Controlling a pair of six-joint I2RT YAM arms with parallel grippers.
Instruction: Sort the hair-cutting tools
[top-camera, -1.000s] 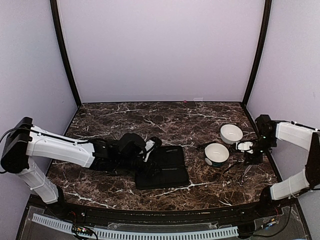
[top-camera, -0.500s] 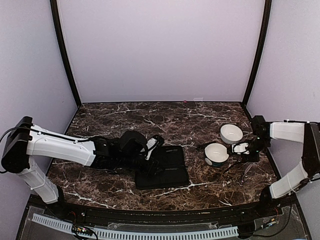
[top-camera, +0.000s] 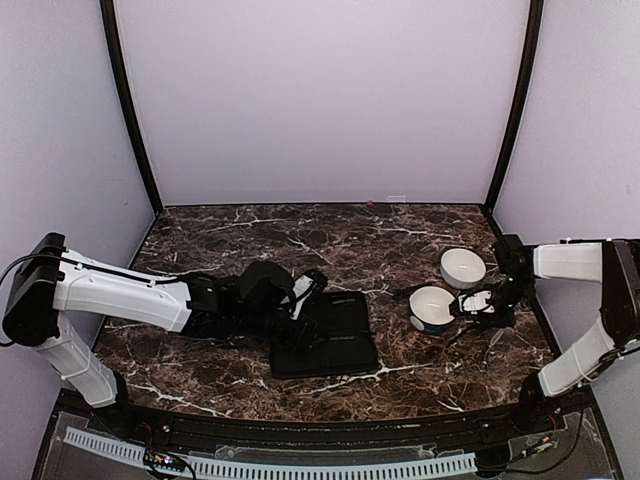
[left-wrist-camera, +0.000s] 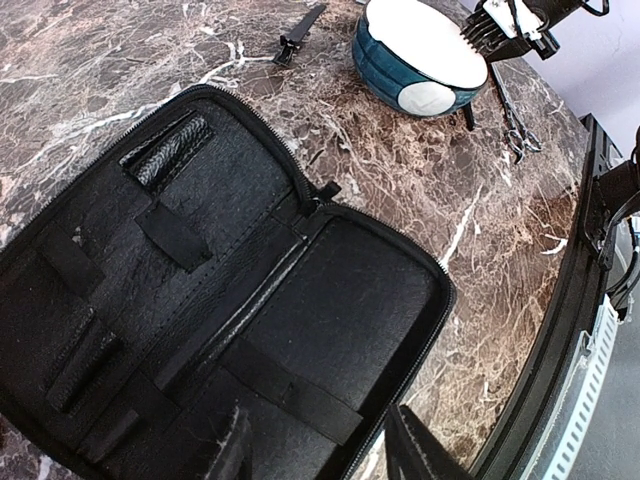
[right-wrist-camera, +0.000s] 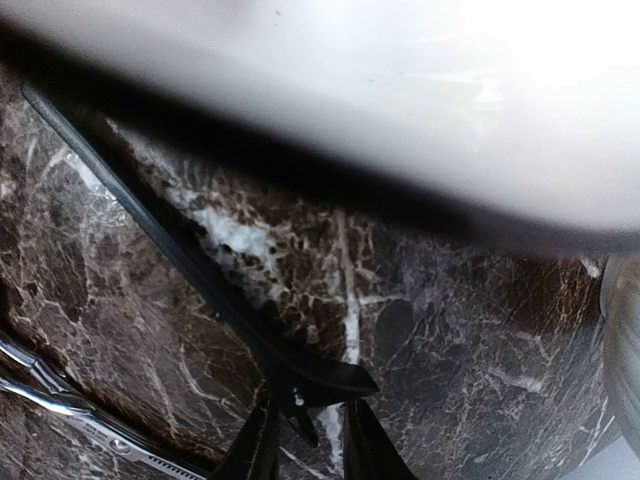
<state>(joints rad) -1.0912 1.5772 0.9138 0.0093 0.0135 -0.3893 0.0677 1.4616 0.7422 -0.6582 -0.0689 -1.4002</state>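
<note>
When checked from overhead, found L gripper (top-camera: 310, 294) low over flat black rectangular zip case (top-camera: 325, 340), lying opened on brown marbled tabletop (top-camera: 220, 235). Per L wrist cam, noted its fingers (left-wrist-camera: 236, 450) spread wide w/ nothing between, at near edge of case.

Located R gripper (top-camera: 468, 305) down at table level, just beside nearer round bowl, white inside and blue outside (top-camera: 433, 306). Noted second round white bowl (top-camera: 463, 265) just behind it.

Per R wrist cam, saw jaws drawn narrow either side of end of slim dark comb-like piece (right-wrist-camera: 200, 270), lying flat on table along foot of bowl. Could not tell whether actually pinched.

Recorded thin silvery scissors (left-wrist-camera: 513, 128) on table to R of blue bowl, near that piece, untouched. Spotted small dark clip (left-wrist-camera: 300, 32) on table at bowl's L side, apart from case.
</note>
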